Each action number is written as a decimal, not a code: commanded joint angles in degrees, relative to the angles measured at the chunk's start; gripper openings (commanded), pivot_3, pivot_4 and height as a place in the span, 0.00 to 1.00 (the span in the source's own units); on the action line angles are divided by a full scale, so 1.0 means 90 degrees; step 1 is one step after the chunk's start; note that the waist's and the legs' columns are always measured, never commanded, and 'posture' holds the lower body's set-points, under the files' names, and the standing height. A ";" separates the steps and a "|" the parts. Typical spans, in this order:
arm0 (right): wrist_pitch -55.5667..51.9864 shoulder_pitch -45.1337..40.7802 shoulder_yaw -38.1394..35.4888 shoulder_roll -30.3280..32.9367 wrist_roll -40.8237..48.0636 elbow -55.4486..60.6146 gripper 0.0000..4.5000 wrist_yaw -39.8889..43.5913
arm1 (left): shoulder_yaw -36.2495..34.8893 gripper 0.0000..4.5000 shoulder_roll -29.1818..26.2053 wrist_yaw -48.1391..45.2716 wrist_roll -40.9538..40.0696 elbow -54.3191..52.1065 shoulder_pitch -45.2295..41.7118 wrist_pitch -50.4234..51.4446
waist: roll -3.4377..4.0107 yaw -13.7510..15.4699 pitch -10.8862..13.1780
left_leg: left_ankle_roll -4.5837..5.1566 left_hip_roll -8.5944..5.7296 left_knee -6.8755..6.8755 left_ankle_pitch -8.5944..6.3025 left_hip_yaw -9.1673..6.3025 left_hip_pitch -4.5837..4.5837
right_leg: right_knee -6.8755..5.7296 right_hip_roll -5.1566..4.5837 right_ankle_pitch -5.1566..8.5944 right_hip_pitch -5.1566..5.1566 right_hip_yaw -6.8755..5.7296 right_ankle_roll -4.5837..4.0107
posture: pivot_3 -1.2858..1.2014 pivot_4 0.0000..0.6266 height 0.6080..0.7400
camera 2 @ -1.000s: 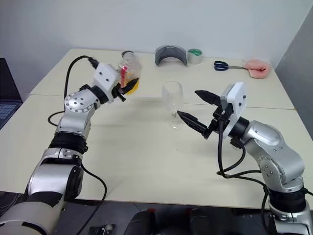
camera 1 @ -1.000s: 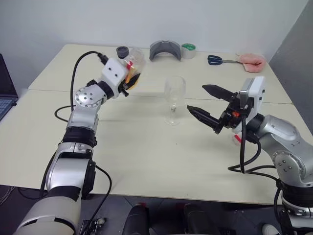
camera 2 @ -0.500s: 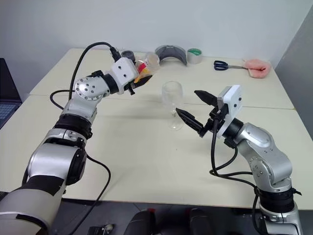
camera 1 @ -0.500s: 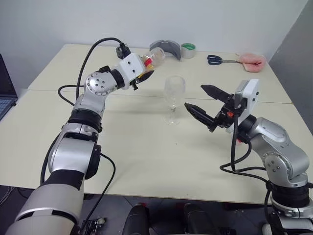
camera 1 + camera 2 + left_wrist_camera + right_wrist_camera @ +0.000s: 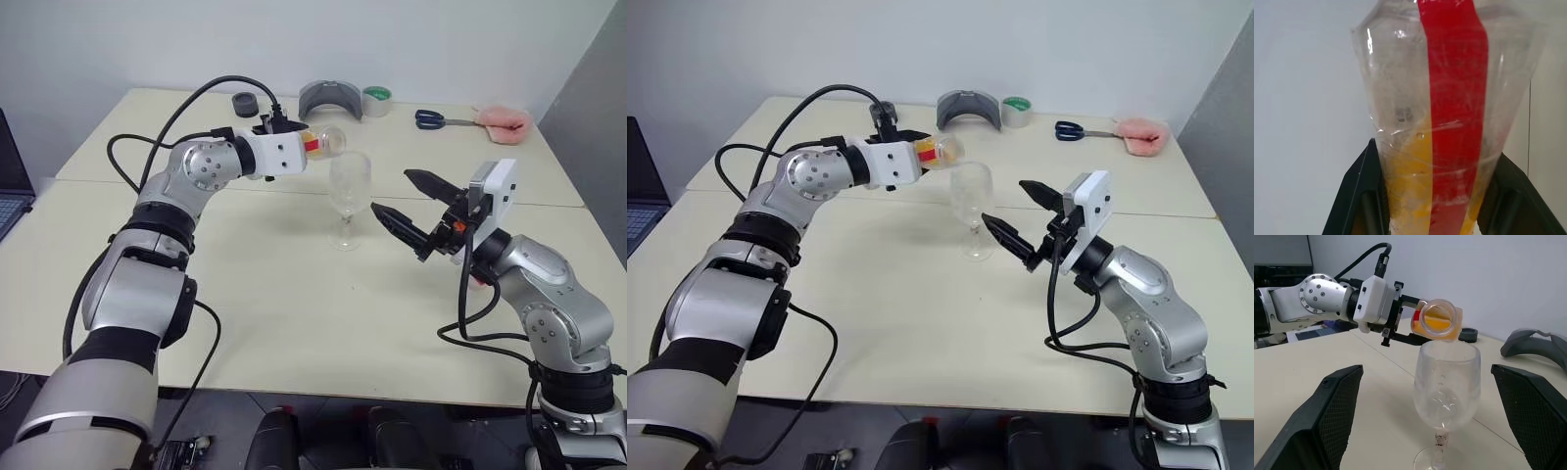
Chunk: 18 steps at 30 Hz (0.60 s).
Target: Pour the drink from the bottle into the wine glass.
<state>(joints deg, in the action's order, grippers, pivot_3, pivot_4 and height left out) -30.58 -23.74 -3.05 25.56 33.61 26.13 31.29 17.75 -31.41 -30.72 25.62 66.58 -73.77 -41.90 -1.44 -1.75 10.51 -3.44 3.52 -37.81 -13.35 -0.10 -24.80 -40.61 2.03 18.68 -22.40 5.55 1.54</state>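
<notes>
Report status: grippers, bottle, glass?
Left gripper shut on bottle, tipped, uncapped mouth over wine glass rim. Right gripper open beside glass. Glass looks empty. Nothing blocking.

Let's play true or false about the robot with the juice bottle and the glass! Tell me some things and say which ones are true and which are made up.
1. The left gripper holds the bottle tipped on its side, its open mouth over the wine glass. True.
2. The wine glass is full of orange drink. False: the bowl looks empty; the drink sits inside the bottle.
3. The right gripper squeezes the glass stem. False: its fingers are spread wide open beside the glass, not touching it.
4. Blue-handled scissors lie at the table's far side. True.
5. The wine glass has fallen over. False: it stands upright on its foot.
</notes>
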 commanded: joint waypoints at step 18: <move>0.0302 0.0022 -0.0012 -0.0094 -0.0174 0.0094 1.00 0.0057 | 0.0427 0.38 -0.0073 0.1088 0.0789 0.0284 -0.0922 -0.0310 | 0.0000 0.0000 0.0000 | -0.0001 -0.0002 -0.0003 0.0000 0.0002 0.0002 | -0.0011 -0.0001 0.0000 -0.0001 0.0001 0.0000 | 0.52 0.24 1.00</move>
<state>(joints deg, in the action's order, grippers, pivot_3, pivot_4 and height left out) -29.35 -23.21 -3.03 24.82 32.25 26.09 31.61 21.58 -32.04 -22.20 32.52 69.72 -79.48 -43.86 -1.44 -1.75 10.51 -3.45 3.51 -37.85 -13.34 -0.08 -24.78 -40.72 2.02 18.68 -22.40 5.56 1.54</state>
